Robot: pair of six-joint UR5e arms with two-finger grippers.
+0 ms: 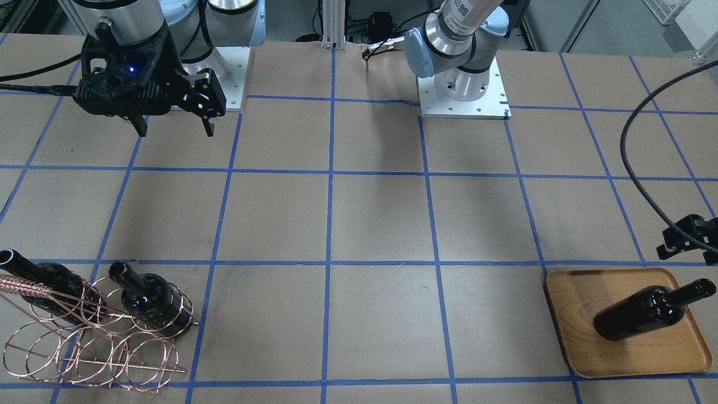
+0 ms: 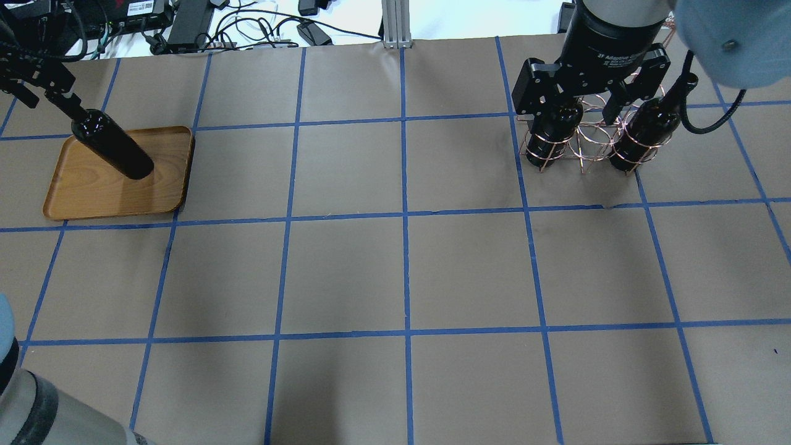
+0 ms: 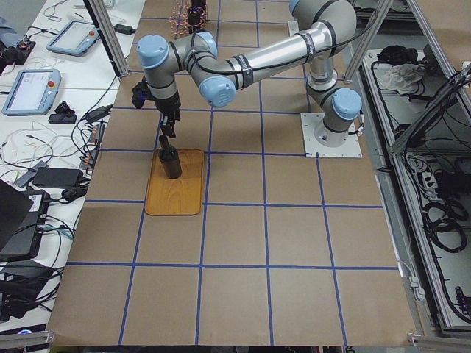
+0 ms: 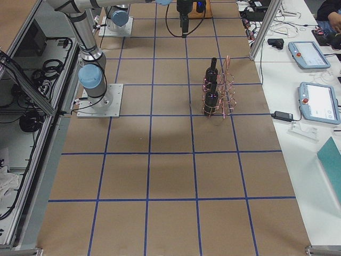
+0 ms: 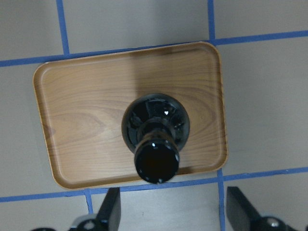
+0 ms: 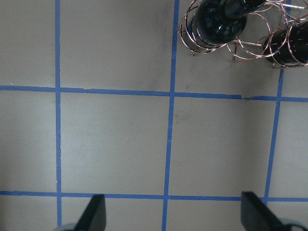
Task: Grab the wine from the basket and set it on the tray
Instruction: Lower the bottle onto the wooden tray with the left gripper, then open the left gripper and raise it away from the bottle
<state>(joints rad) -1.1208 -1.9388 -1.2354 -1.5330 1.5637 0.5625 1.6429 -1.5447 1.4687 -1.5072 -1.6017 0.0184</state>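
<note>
One black wine bottle [image 1: 639,314] stands upright on the wooden tray [image 1: 578,303] at the table's left end; the left wrist view shows it [image 5: 155,125] from above on the tray [image 5: 82,110]. My left gripper [image 5: 175,202] is open just above and beside its neck, not holding it [image 2: 46,93]. Two more wine bottles [image 1: 148,297] [image 1: 47,280] sit in the copper wire basket [image 1: 95,342] at the right end. My right gripper [image 1: 175,130] is open and empty, high above the table, with the basket [image 6: 250,33] at the top edge of its wrist view.
Brown paper with a blue tape grid covers the table [image 2: 401,272]. The arm bases [image 1: 463,95] stand at the robot side. A black cable [image 1: 634,157] hangs toward the left gripper. Monitors and pendants [image 3: 29,88] lie on the bench beyond the far edge.
</note>
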